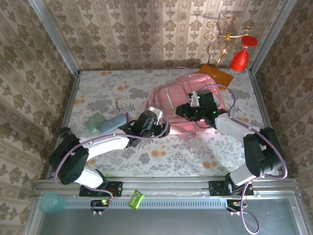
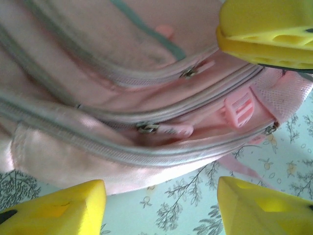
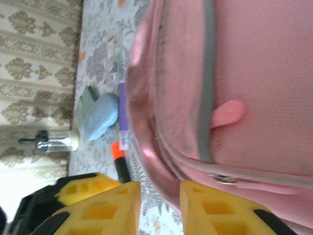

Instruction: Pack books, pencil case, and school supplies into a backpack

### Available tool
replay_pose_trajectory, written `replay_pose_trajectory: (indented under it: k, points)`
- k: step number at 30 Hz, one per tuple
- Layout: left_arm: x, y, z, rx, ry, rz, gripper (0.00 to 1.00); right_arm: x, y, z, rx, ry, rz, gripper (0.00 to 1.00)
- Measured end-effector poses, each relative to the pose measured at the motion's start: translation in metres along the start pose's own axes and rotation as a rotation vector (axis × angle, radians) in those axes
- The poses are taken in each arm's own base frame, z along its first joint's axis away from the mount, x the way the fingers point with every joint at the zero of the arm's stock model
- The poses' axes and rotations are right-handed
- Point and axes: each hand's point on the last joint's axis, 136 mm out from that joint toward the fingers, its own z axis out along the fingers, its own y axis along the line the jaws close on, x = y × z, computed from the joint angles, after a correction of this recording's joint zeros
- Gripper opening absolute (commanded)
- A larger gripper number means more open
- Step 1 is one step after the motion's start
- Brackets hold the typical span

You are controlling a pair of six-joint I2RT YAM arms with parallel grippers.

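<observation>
Floral tablecloth [image 1: 98, 93] under a soft pink fabric backpack [image 1: 166, 98]. Left gripper [image 2: 159, 196], fingers wide apart, faces its zips. Right gripper [image 3: 160, 191], fingers narrowly parted, sits at its rim; a slim purple pen [image 3: 122, 110] lies beyond, pointing away, probably nearer the left arm.

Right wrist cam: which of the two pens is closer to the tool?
The short black-and-orange pen, right beside the right tool; the purple pen lies farther off, next to the blue pencil case.

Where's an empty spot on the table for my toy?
Free: the far-left corner between wall and backpack, and the near strip from backpack to table edge. Crowded: left of the backpack, by the blue pencil case and purple pen.
</observation>
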Motion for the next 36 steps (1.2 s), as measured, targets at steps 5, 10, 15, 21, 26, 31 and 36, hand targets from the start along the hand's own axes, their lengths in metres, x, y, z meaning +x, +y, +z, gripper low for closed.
replay_pose_trajectory:
  k: [5, 10, 15, 21, 26, 31, 36]
  points:
    - [-0.016, -0.022, 0.02, -0.087, 0.041, 0.047, 0.63, -0.032, -0.04, -0.026, 0.165, -0.128, -0.017, 0.39]
    - [-0.013, -0.021, 0.041, -0.167, 0.094, 0.077, 0.62, -0.039, -0.056, -0.028, 0.23, -0.158, -0.037, 0.4]
    - [-0.003, -0.006, 0.06, -0.213, 0.149, 0.073, 0.6, -0.028, -0.08, -0.008, 0.267, -0.101, -0.004, 0.37]
    - [0.019, 0.015, 0.066, -0.204, 0.217, 0.028, 0.59, -0.026, -0.091, -0.004, 0.264, -0.107, 0.047, 0.35]
    - [0.034, 0.017, 0.067, -0.178, 0.25, -0.022, 0.59, -0.026, -0.094, -0.001, 0.242, -0.119, 0.079, 0.35]
    - [0.032, 0.015, 0.067, -0.18, 0.24, -0.062, 0.64, -0.025, -0.091, 0.001, 0.211, -0.131, 0.094, 0.35]
    - [0.023, 0.014, 0.073, -0.2, 0.223, -0.103, 0.67, -0.024, -0.09, -0.001, 0.19, -0.156, 0.101, 0.34]
